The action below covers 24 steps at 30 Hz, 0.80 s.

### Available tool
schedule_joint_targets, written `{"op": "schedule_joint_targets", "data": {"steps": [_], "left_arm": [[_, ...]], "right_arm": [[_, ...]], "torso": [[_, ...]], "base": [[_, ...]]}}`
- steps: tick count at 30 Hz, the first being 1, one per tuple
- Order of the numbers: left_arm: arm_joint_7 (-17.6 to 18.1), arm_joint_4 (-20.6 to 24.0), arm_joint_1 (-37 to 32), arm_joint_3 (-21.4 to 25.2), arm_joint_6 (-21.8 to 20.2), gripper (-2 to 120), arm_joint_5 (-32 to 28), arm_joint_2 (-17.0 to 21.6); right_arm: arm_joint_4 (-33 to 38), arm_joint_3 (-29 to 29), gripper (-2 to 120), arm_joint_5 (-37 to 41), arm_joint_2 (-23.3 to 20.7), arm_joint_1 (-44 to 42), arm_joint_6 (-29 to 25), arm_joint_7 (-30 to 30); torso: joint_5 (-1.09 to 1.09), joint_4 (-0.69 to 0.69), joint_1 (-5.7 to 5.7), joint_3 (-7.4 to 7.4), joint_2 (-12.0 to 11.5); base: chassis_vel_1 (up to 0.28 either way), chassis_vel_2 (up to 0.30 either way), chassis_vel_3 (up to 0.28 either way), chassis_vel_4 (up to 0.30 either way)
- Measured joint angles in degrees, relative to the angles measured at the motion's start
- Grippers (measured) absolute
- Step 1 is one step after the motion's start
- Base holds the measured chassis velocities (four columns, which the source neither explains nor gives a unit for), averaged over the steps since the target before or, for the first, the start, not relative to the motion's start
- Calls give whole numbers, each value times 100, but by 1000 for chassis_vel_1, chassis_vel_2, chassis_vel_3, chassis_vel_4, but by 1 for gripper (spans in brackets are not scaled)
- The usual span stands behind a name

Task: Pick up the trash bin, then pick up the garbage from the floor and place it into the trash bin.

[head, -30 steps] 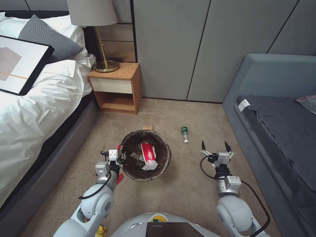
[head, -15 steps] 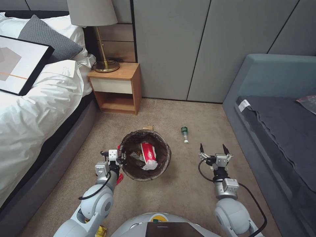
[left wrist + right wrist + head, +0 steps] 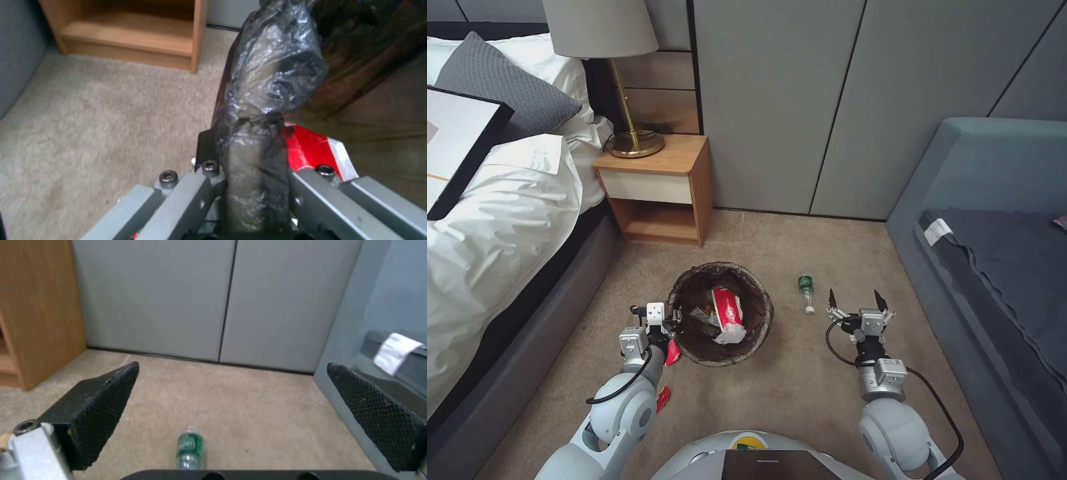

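Note:
The trash bin (image 3: 720,313), lined with a dark bag, is held over the carpet in front of me. My left gripper (image 3: 672,320) is shut on its near-left rim (image 3: 258,133). Inside the bin lie a red-and-white wrapper (image 3: 727,308) and crumpled white paper. Of the garbage, a small green bottle (image 3: 806,288) lies on the floor just right of the bin. My right gripper (image 3: 854,297) hangs open a little to the bottle's right and nearer me. In the right wrist view the bottle (image 3: 190,448) lies between the spread fingers (image 3: 95,410). A red wrapper piece (image 3: 663,398) lies by my left arm.
A bed with a white duvet (image 3: 494,220) runs along the left. A wooden nightstand (image 3: 657,190) with a brass lamp (image 3: 627,143) stands at the back left against grey wall panels. A blue-grey daybed (image 3: 994,267) closes off the right. Open carpet lies between.
The whole picture has shifted, so the camera moved. The bottle now lies closer to my open right gripper, which drew back slightly. My left gripper still holds the bin.

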<state>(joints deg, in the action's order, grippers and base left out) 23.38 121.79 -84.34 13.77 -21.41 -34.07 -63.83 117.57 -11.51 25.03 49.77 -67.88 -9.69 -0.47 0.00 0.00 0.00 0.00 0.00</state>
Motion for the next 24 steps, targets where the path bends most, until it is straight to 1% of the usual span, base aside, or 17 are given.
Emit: {"op": "schedule_joint_targets", "data": {"steps": [6,8,9,11,12,13,14,16,17,20,21,24], "left_arm": [[0,-10,4,-8,1,2,-2,0],[-4,-10,2,-19,3,2,-2,-2],[-4,-10,2,-19,3,2,-2,-2],[-18,-10,-22,-19,23,2,9,-9],[-18,-10,-22,-19,23,2,9,-9],[-35,-4,-46,3,38,2,27,-15],[-51,12,-79,51,62,2,53,-25],[-56,23,-87,70,73,2,61,-32],[-56,23,-87,70,73,2,61,-32],[-62,23,-84,64,81,2,77,-43],[-62,23,-84,64,81,2,77,-43],[-65,9,-78,44,89,2,84,-57]], "right_arm": [[107,148,100,37,31,-42,2,55],[303,517,100,146,81,-112,2,234],[303,517,100,146,81,-112,2,234],[463,945,100,180,171,-213,78,688],[463,945,100,180,171,-213,78,688],[517,1140,100,180,201,-271,175,880],[581,1467,100,178,251,-372,361,1187],[651,1946,100,138,324,-590,672,1552],[651,1946,100,138,324,-590,672,1552],[699,2610,100,-18,415,-943,866,1847],[699,2610,100,-18,415,-943,866,1847],[826,3289,100,-157,547,-1441,970,2031]], "torso": [[0,0,0,0,0],[0,0,0,0,0],[0,0,0,0,0],[0,0,0,0,0],[0,0,0,0,0],[0,0,0,0,0],[1,1,0,0,0],[1,0,0,0,0],[1,0,0,0,0],[1,-1,0,0,0],[1,-1,0,0,0],[0,-1,0,0,0]], "base": [[-179,177,172,-169],[-139,145,163,-158],[-139,145,171,-149],[-159,159,173,-168],[-166,167,175,-168],[-166,167,185,-169],[-163,193,185,-173],[-145,176,153,-168],[-145,176,133,-163],[-102,96,95,-88],[-62,71,76,-58],[-2,5,14,-19]]}}
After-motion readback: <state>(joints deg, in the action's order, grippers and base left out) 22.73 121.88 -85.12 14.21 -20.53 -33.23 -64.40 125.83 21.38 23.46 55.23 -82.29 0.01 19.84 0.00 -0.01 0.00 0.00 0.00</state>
